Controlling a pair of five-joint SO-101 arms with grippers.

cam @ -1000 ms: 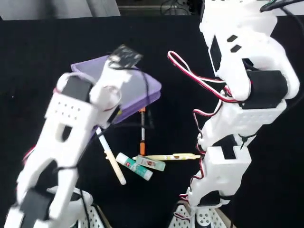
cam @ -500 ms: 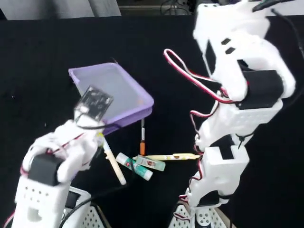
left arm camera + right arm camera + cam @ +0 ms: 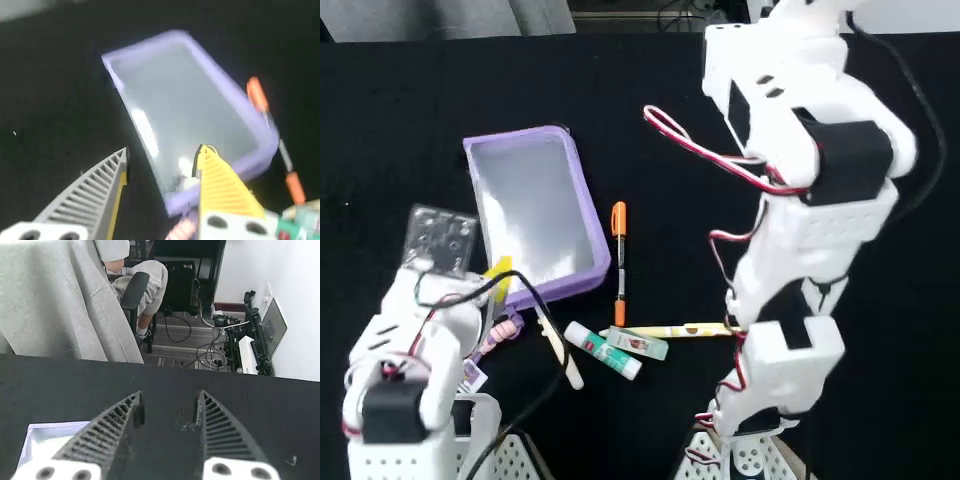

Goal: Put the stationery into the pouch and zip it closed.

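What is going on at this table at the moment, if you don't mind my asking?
Two robot arms are meant to pack stationery into a purple pouch. It lies flat on the black table, and the open left gripper hovers over its near end. The orange pen, yellow pen and other pieces lie loose beside it. The right gripper is open, raised above the table.

- The right arm [image 3: 800, 230] has glossy white plastic shells, black servo blocks [image 3: 850, 160], and red-white-black cable loops [image 3: 685, 140] at 10 o'clock.
- The left arm [image 3: 415, 350] has matching white shells and a black cable [image 3: 535, 290].
- The left gripper [image 3: 162, 150] has one grey ribbed triangular finger [image 3: 95, 192] and one yellow finger [image 3: 220, 185].
- The right gripper [image 3: 169, 395] has dark ribbed fingers [image 3: 105, 432].
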